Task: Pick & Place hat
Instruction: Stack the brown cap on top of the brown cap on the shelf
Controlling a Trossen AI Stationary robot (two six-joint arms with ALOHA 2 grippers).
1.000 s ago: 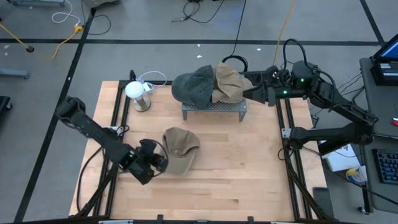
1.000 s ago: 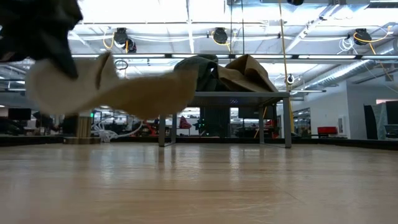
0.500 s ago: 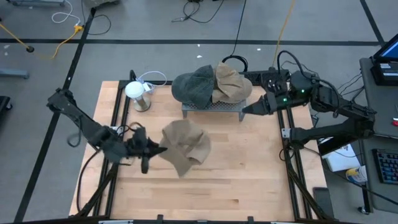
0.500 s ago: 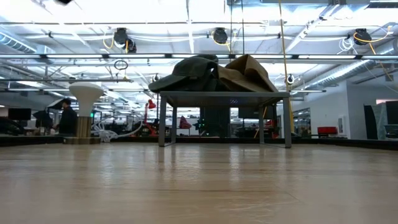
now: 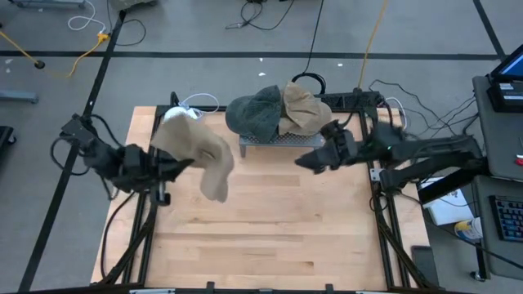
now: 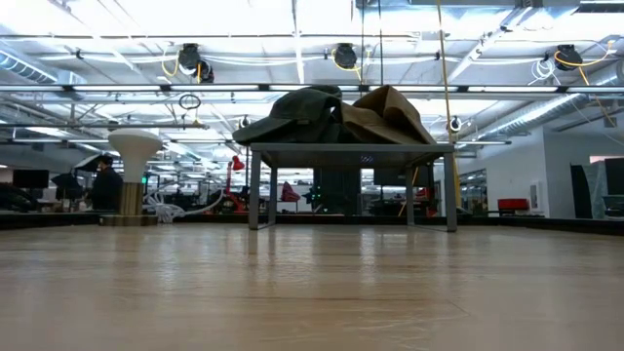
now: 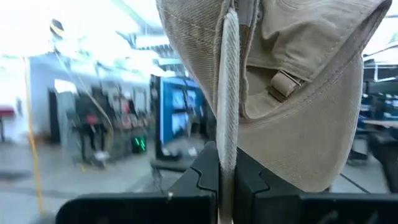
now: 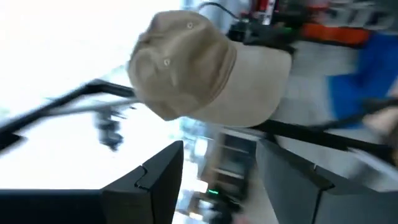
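Note:
A tan hat [image 5: 200, 155] hangs in the air over the table's left part, with my left gripper [image 5: 167, 167] shut on it; the left wrist view shows its inside and back strap buckle [image 7: 283, 84]. My right gripper [image 5: 304, 161] stands open in the air near the table's middle. It points at the hat [image 8: 199, 68] from the right and touches nothing. The low view shows neither gripper nor this hat. My left gripper pinches the hat's brim edge [image 7: 227, 134] between its two shut fingers, with the brim seen edge-on between them. The fingers come from the table's left side, about level. The hat is lifted clear of the table, its crown [image 5: 186, 140] beyond the fingers.
A small metal rack [image 5: 282, 140] at the table's far middle carries a green hat [image 5: 255, 113] and another tan hat [image 5: 304, 106]. A white stand [image 6: 135, 156] at the far left is partly covered by the held hat in the high view. The table's near half is bare wood.
My left gripper has risen from the table's near left toward the far left, rolling as it went. It has carried the tan hat from low over the wood to hanging high in the air. My right gripper has swung from beside the rack toward the table's middle.

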